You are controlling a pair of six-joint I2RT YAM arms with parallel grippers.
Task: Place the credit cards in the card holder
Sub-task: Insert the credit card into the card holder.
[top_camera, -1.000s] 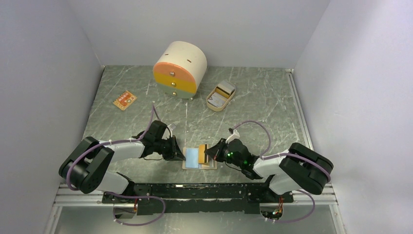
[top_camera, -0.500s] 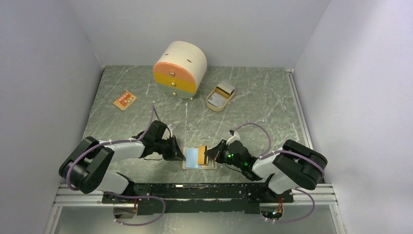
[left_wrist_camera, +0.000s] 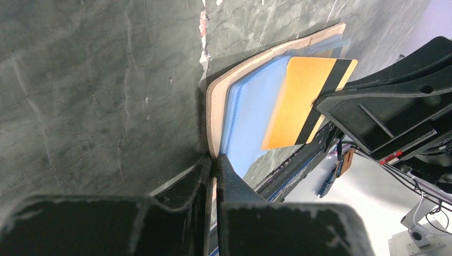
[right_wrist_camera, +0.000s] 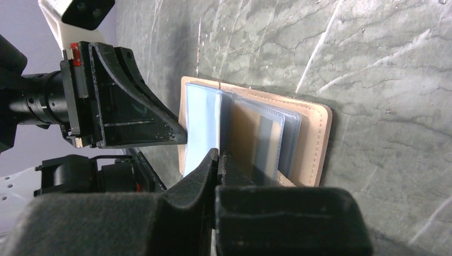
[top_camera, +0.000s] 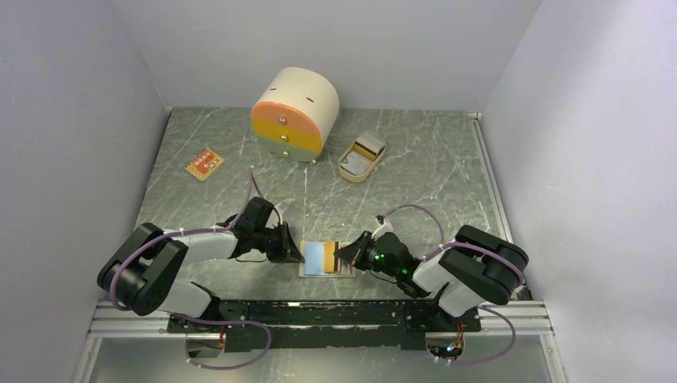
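**Orange card held at the sleeves of the open card holder**

The card holder (top_camera: 318, 259) lies open on the surface (top_camera: 415, 183) at 6 o'clock, close to the arm bases and between the two arms. The left end effector (top_camera: 294, 252) is at the holder's 9 o'clock side, clenched on the tan cover edge. The right end effector (top_camera: 349, 257), at the holder's 3 o'clock side, grasps an orange card (left_wrist_camera: 298, 101) with a dark stripe. It pinches the card at one end, and the free end lies over the blue-tinted clear sleeves (left_wrist_camera: 248, 120).

I judge the card to be light, thin and smooth. It is stiff enough to push, but it will bow if pushed off line. The best hold is on the end, leaving most of the length free to slide in. The holder looks soft and light, with floppy sleeves, so it can easily slip on the smooth surface. It should be held on the cover edge, away from the pocket mouth.

The oval tray (top_camera: 362, 157), at 1 o'clock from the holder, contains flat things, too small to identify.
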